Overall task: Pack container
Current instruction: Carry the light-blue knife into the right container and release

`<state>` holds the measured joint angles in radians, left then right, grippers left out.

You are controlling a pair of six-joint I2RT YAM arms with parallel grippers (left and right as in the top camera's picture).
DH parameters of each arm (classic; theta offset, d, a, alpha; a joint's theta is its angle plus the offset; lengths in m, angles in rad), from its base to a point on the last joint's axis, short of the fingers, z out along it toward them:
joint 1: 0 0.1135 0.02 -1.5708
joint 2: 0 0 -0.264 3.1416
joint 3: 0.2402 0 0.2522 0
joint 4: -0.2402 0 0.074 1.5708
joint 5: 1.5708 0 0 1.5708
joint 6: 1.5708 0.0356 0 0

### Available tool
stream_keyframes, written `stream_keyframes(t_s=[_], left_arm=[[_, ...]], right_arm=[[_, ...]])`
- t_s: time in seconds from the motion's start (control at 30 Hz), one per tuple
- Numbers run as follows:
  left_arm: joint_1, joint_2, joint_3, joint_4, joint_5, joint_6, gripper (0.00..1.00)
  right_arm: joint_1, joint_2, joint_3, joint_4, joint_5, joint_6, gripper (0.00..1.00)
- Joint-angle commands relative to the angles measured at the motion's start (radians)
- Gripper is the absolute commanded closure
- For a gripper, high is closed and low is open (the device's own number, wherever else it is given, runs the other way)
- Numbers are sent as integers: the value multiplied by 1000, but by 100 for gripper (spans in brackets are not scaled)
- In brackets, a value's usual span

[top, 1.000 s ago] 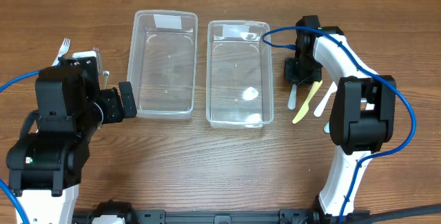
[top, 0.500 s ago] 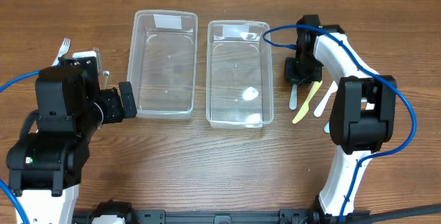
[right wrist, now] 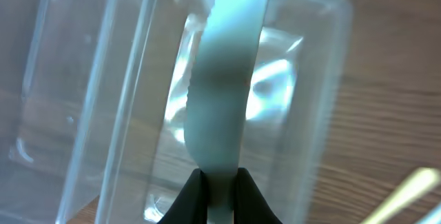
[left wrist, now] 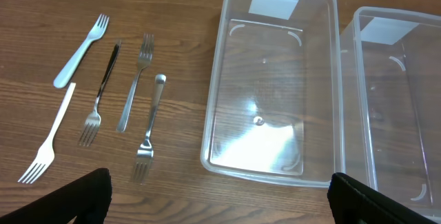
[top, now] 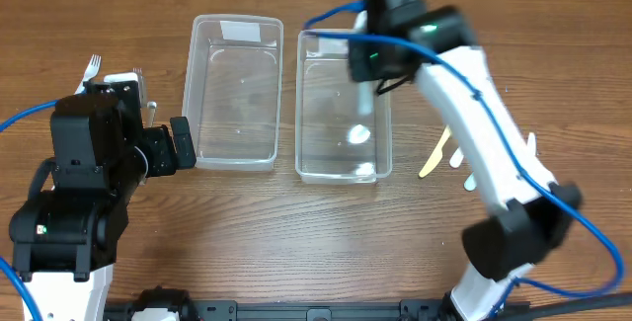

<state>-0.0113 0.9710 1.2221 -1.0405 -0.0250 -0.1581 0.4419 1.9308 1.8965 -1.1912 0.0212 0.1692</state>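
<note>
Two clear plastic containers stand side by side, the left one (top: 235,94) and the right one (top: 336,84). My right gripper (top: 371,76) is shut on a pale blue plastic knife (top: 366,102) and holds it above the right container. In the right wrist view the knife (right wrist: 224,93) sticks out from the shut fingers (right wrist: 219,182), serrated edge showing, with the right container (right wrist: 310,120) below. My left gripper (top: 181,143) is open and empty at the left container's near left corner. In the left wrist view its fingers (left wrist: 220,207) frame that container (left wrist: 272,100).
Several forks (left wrist: 103,93), metal and white plastic, lie on the table left of the left container; one shows in the overhead view (top: 92,65). A yellow plastic knife (top: 433,158) and a white utensil (top: 460,155) lie right of the right container.
My right arm has lifted from the utensils on the right and swung left over the right container, carrying the pale blue knife. The left arm has not moved.
</note>
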Motion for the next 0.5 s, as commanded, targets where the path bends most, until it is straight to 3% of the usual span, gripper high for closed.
stream_keyframes(t_s=[0.0,0.1,0.13,0.2,0.33,0.4,0.47], left_arm=[[5,0,26,4,19,8,0],[5,0,26,4,19,8,0],[5,0,26,4,19,8,0],[5,0,26,4,19,8,0],[5,0,26,5,19,8,0],[5,0,26,5,19,8,0],[5,0,26,5,18,8,0]], right_arm=[[19,122,-46,13,-32,44,96],[19,186,-46,7,-42,40,96],[19,192,-46,6,-42,40,90],[19,188,-42,4,-42,40,64],[19,160,10,-27,-36,40,49],[15,117,85,-61,13,46,46],[-18,51,167,-81,58,101,36]])
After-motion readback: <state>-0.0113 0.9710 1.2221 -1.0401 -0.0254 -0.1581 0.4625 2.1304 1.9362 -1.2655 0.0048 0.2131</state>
